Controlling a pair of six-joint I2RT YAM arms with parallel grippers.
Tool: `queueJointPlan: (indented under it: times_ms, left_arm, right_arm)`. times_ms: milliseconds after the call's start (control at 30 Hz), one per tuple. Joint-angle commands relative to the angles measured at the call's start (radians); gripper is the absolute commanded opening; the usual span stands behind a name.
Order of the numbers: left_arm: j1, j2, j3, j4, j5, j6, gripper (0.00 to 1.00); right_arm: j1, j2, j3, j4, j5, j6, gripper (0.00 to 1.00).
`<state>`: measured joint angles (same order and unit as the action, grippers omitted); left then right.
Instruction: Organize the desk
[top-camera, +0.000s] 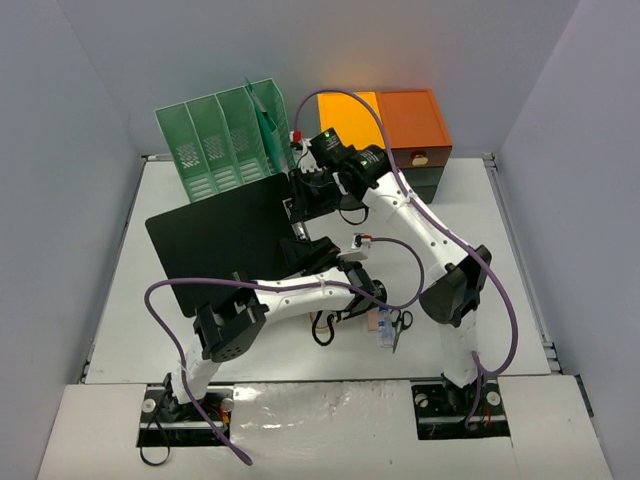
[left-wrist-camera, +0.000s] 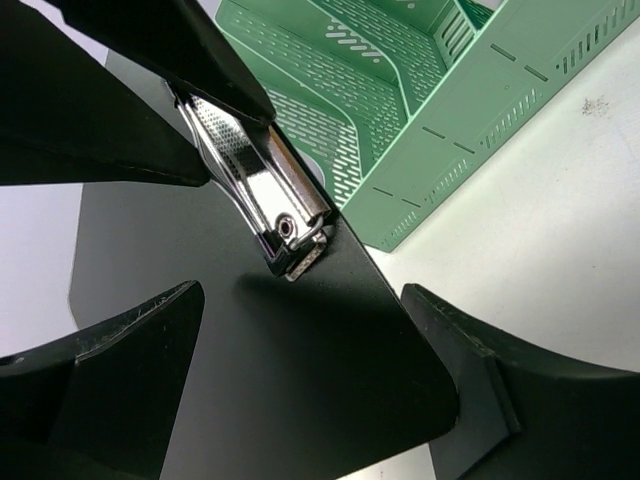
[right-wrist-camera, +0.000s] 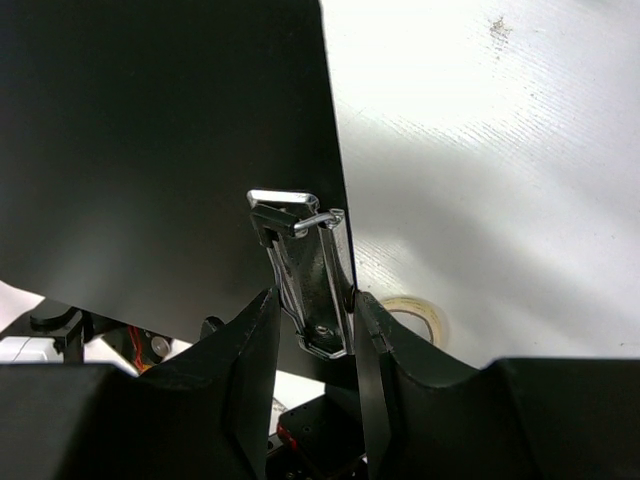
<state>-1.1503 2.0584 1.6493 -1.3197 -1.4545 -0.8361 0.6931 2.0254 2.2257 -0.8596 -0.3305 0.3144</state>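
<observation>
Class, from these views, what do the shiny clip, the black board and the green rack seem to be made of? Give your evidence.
Clip: probably polished or chromed steel, given its mirror-bright reflections. Board: smooth matte black sheet, plastic or coated fibreboard; the look leaves it open. Rack: likely moulded plastic, mint green, with neat punched slots.

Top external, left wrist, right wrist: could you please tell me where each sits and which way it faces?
Top external: high at the near edge, looking down on the desk; left arm and right arm show.
Left wrist: over the black clipboard, facing the green file rack; left gripper open.
Right wrist: aimed at the metal clip; right gripper pinches it.
Both wrist views share that clip.
</observation>
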Motion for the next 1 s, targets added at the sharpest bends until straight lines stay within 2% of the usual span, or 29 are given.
queueJointPlan:
  times_ms: [0,267,433,500,533,733,833,900,967]
  left_arm:
    - [0.003,-0.085,0.052,-0.343,-0.259,0.047,0.73]
    - [-0.001,-0.107,0.063,-0.343,-0.259,0.078,0.5]
    - [-0.008,-0.107,0.069,-0.343,-0.258,0.083,0.24]
    - [-0.008,-0.107,0.072,-0.343,-0.259,0.081,0.05]
    - [-0.008,-0.107,0.073,-0.343,-0.258,0.079,0.0]
    - [-0.007,-0.104,0.081,-0.342,-0.252,0.072,0.0]
    - [-0.002,-0.094,0.091,-0.342,-0.186,0.053,0.03]
    - [0.022,-0.085,0.089,-0.342,-0.088,0.038,0.09]
    - [0.042,-0.091,0.076,-0.342,-0.005,0.002,0.22]
  right_arm:
    - [-0.009,-0.037,-0.013,0.002,-0.028,-0.004,0.0]
    - [-0.015,-0.045,-0.035,0.002,-0.024,-0.015,0.0]
    - [-0.017,-0.05,-0.04,0.004,-0.024,-0.026,0.0]
    - [-0.018,-0.051,-0.041,0.004,-0.023,-0.03,0.0]
    - [-0.018,-0.051,-0.042,0.004,-0.022,-0.031,0.0]
    - [-0.027,-0.055,-0.058,0.005,-0.015,-0.037,0.0]
    - [-0.05,-0.053,-0.078,0.008,-0.004,-0.039,0.0]
    - [-0.061,-0.052,-0.103,0.012,0.003,-0.043,0.0]
    - [-0.064,-0.063,-0.149,0.036,0.01,-0.048,0.02]
